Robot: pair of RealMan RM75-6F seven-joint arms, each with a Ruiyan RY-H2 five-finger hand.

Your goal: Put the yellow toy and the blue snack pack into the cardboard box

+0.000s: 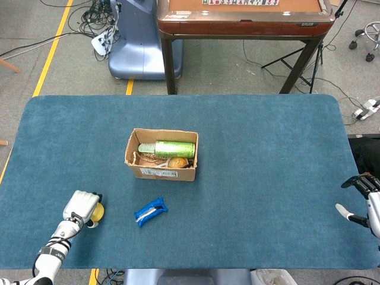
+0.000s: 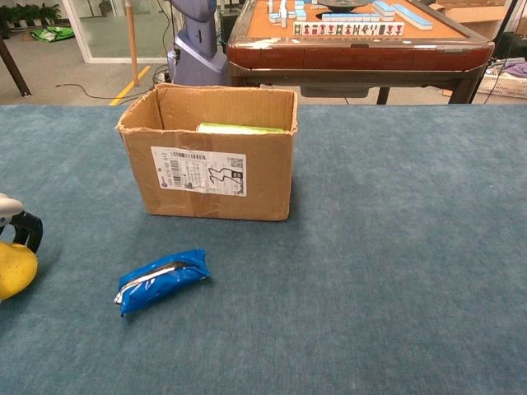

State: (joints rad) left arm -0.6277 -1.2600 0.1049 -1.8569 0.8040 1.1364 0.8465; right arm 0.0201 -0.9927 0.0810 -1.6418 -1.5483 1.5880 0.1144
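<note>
The yellow toy [image 1: 98, 212] lies on the blue cloth at the front left, mostly covered by my left hand [image 1: 81, 205], whose fingers curl over it and grip it. In the chest view only the toy's rounded end [image 2: 14, 268] and a dark fingertip [image 2: 27, 230] show at the left edge. The blue snack pack [image 1: 150, 211] lies flat, right of the toy and in front of the cardboard box [image 1: 161, 173]; the chest view shows the pack [image 2: 160, 280] and the box [image 2: 210, 169] too. My right hand [image 1: 361, 199] hangs at the table's right edge, fingers apart and holding nothing.
The box holds a green can [image 1: 174, 148] and other small items. A wooden mahjong table [image 1: 243, 21] and a blue-grey machine base [image 1: 133, 41] stand behind the work table. Bare cloth [image 1: 267, 178] spreads between the box and my right hand.
</note>
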